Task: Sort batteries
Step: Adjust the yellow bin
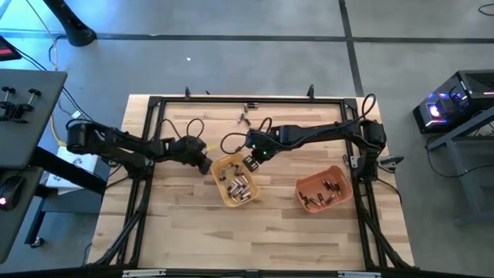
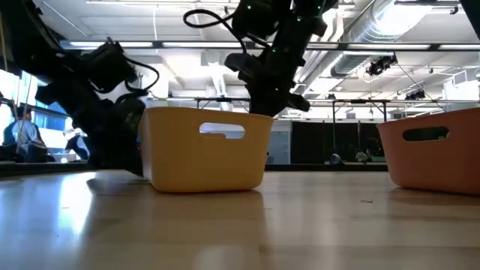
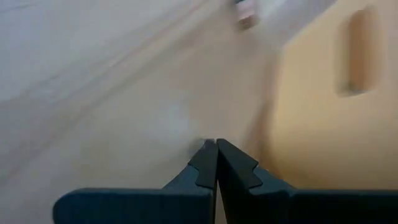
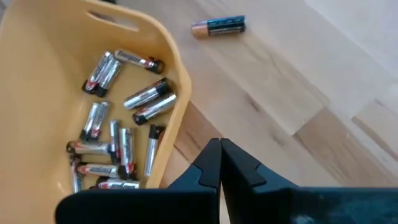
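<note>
Hovering just above the back rim of the yellow plastic tray [image 1: 234,179]: right gripper [image 1: 251,164], dark fingers pressed fully together, tips meeting with no gap, nothing clamped between them. In the right wrist view the closed right gripper [image 4: 219,149] sits over bare wood just outside the tray wall [image 4: 177,93], touching neither tray nor cell as far as can be told.

Moving low beside the outer wall of the same yellow tray: left gripper [image 1: 202,161], fingers likewise shut tight on nothing. Left wrist view shows closed tips [image 3: 216,149] over the pale wooden table top [image 3: 93,93], tray wall [image 3: 329,124] just beside; contact with the wall cannot be told.

Lying inside the yellow tray: a heap of silvery-grey cylindrical batteries [image 4: 112,137] with dark and red ends, scattered at mixed angles across the floor.

Lying loose on the table just beyond the yellow tray: one dark battery with a coppery end [image 4: 219,27], flat on its side, apart from both grippers.

Standing to the right of the yellow tray, well apart: orange plastic tray [image 1: 325,188] holding several dark cells [image 1: 328,191].

Lying farther back near the table's rear edge: a small cluster of loose cells [image 1: 247,112], too small to tell their kind.
</note>
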### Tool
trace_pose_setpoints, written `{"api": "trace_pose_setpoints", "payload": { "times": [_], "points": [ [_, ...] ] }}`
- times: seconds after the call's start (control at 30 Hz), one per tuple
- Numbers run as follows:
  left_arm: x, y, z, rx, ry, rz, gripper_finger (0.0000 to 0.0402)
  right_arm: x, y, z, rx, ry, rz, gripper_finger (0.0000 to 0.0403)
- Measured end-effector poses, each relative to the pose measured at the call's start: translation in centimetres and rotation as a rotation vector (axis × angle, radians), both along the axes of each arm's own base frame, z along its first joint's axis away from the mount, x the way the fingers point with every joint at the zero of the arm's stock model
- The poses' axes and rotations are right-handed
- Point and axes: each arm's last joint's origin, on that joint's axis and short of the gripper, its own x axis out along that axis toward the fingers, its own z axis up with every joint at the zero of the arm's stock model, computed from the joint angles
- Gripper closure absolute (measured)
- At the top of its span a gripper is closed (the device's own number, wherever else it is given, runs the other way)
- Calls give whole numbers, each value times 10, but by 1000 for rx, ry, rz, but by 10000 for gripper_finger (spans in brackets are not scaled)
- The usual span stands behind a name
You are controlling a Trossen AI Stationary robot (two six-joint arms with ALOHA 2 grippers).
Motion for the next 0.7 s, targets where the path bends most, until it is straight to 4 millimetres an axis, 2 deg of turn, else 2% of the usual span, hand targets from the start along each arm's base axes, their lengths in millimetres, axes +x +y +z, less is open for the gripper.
{"api": "trace_pose_setpoints", "payload": {
  "times": [0.1,0.23,0.53,0.7],
  "points": [
    [6,-3,3,-8,-64,-28,402,0,3,-1,22,1,20,403],
    [19,-2,-1,51,-28,-98,402,1,11,-1,51,-4,72,403],
    [81,11,-17,87,-70,-156,402,-2,45,-6,91,17,239,403],
    [113,17,-13,115,-118,-209,402,-11,72,-17,112,82,270,403]
  ]
}}
